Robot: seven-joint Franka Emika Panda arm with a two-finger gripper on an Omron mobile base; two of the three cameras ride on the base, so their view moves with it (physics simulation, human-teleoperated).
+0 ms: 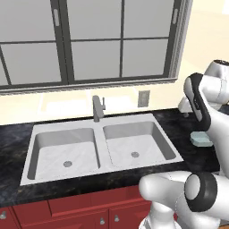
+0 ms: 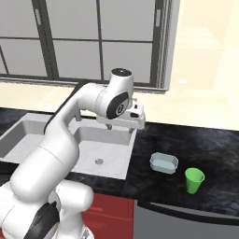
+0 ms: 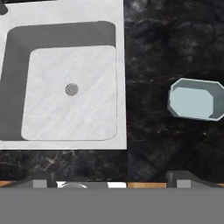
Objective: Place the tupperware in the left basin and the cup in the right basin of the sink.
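Fingers (image 3: 41, 178) are spread wide and empty; swing your gripper (image 3: 112, 177) toward the tupperware (image 3: 196, 99) at two o'clock, centring it first.

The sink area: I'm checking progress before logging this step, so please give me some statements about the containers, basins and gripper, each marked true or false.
1. The tupperware sits on the dark counter, right of the sink. True.
2. The cup is already in the right basin. False: it stands upright on the counter, beyond the tupperware.
3. Both basins hold nothing. True: the left basin and the right basin show only their drains.
4. The gripper is closed on the tupperware. False: it is open and holds nothing, above the sink's right edge.
5. The cup touches the tupperware. False: counter shows between them.
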